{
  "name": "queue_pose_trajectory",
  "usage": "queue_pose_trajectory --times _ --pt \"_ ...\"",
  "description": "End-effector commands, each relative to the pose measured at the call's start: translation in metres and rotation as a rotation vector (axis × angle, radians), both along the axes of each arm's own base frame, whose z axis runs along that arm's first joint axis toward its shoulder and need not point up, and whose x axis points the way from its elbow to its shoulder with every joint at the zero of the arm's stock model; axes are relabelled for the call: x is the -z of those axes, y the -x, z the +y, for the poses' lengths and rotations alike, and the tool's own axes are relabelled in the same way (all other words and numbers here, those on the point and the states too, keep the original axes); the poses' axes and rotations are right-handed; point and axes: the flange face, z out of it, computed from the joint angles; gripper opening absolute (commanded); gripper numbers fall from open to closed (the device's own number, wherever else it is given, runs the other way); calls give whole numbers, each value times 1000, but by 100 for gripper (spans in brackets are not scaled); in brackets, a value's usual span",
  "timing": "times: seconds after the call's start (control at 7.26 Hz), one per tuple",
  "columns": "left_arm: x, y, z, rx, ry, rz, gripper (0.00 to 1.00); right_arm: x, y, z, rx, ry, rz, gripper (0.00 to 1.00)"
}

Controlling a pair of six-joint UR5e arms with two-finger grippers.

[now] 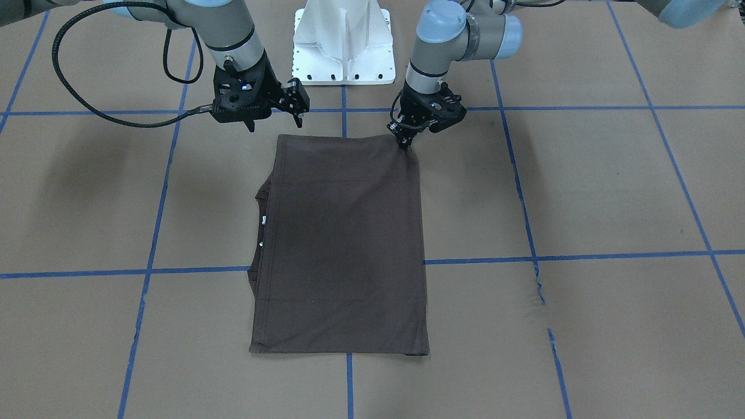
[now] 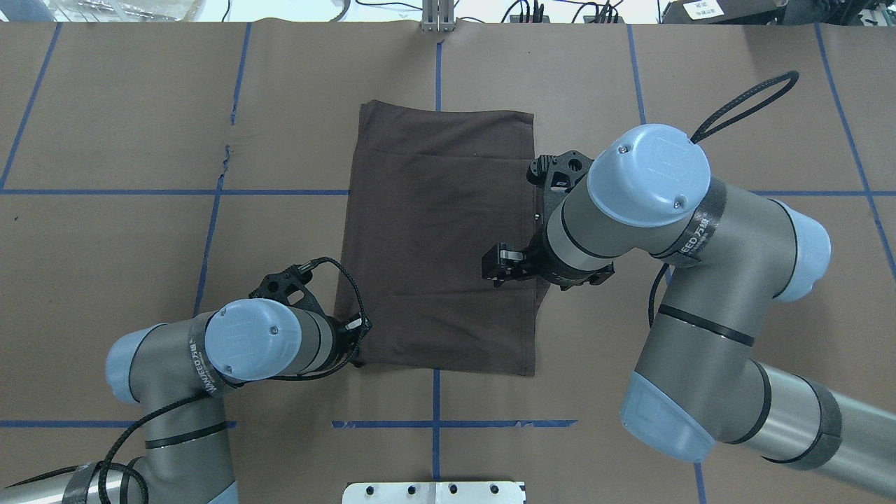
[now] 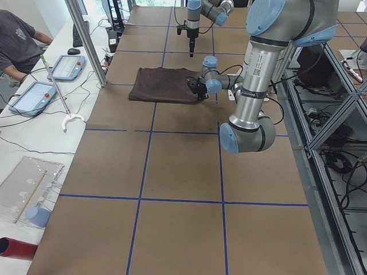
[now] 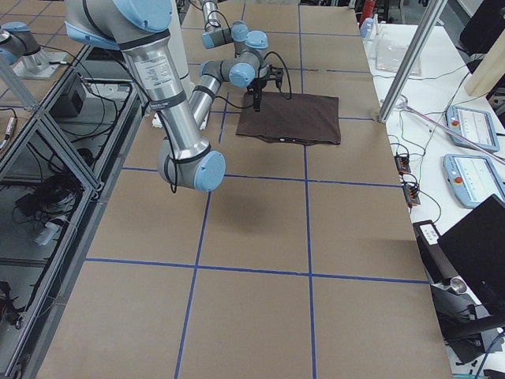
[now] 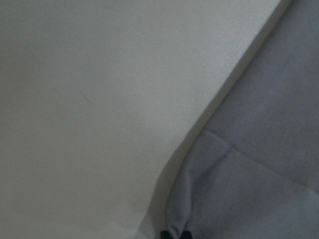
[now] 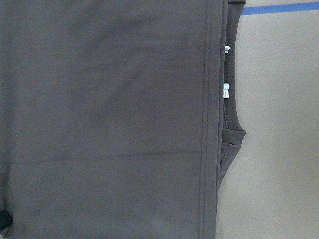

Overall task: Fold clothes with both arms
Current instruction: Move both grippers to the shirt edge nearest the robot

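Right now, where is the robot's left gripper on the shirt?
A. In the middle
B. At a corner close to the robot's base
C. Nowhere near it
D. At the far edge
B: the left gripper is down on the corner of the T-shirt that lies nearest the white base, and in the left wrist view the cloth puckers at its tips.

Dark brown shirt [image 1: 343,244], white tags [image 6: 225,92]; tan bench [image 1: 582,192] gridded with blue tape [image 1: 582,256]; grey arms [image 2: 700,329], light-blue caps [image 2: 647,171], white base [image 1: 343,43]
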Motion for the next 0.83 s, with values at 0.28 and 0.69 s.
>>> queue_pose_trajectory --times 0.28,0.69 --pt "29 28 9 -70 -68 -52 0 3 3 7 -64 104 -13 100" --pt "31 31 10 -88 -92 -61 0 0 53 64 -217 370 6 100"
